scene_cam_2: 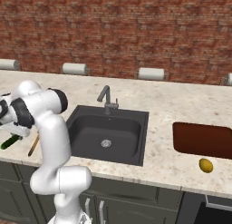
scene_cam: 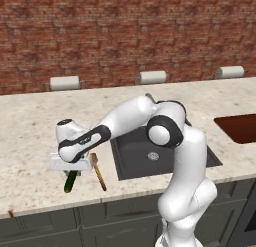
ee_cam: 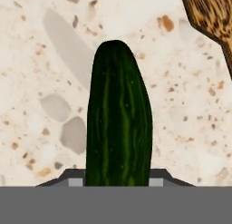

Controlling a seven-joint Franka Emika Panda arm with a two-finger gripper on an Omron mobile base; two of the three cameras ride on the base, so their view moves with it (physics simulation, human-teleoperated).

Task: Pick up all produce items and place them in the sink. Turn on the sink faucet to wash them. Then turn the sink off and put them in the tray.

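Observation:
The slim dark green cucumber (scene_cam: 70, 181) (scene_cam_2: 10, 142) lies on the speckled counter left of the sink (scene_cam: 131, 158) (scene_cam_2: 89, 128). My gripper (scene_cam: 69, 169) is down on it. In the hand view the cucumber (ee_cam: 118, 119) runs up between the two dark fingertips (ee_cam: 75, 180), which press its sides at the gripper (ee_cam: 117, 182). A small yellow rounded piece (scene_cam_2: 205, 165) rests on the counter in front of the reddish-brown tray (scene_cam_2: 204, 139) (scene_cam: 242, 128). The grey faucet (scene_cam_2: 107, 100) stands behind the dark basin.
A brown wooden spoon (scene_cam: 98, 172) (scene_cam_2: 33, 146) (ee_cam: 213, 14) lies close beside the cucumber, toward the sink. White rolls (scene_cam: 64, 83) line the foot of the brick wall. The counter's front edge is just below the cucumber.

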